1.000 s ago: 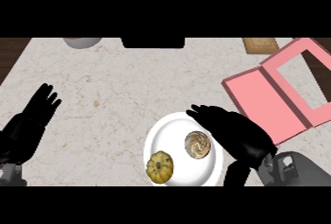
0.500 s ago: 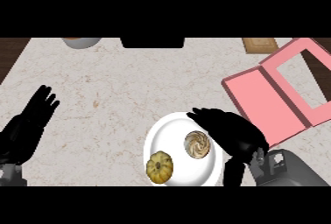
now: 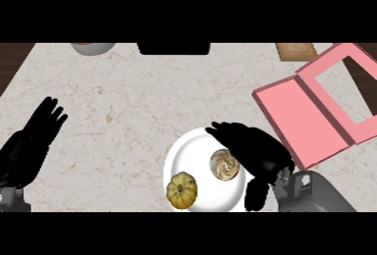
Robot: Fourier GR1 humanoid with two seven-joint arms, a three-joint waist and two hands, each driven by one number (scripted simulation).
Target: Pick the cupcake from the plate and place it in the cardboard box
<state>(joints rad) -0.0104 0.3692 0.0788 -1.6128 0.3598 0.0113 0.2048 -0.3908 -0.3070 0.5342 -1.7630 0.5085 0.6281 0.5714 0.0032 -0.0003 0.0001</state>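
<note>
Left hand [image 3: 33, 139], open and resting, well left of the plate [image 3: 193, 152]. On the plate: a pumpkin [image 3: 182, 190] at lower left, the cupcake [image 3: 225, 165] at right. Right hand [image 3: 254, 152], fingers relaxed, overlaps the plate's right rim, holding nothing. Open pink box [image 3: 298, 107] lies right of the plate.

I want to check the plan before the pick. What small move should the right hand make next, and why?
Probably lower the right hand a little and curl its fingers round the cupcake. The hand is open, right beside the cupcake on the white plate, and holds nothing yet. The pink box lies open to its right, ready afterwards.
</note>
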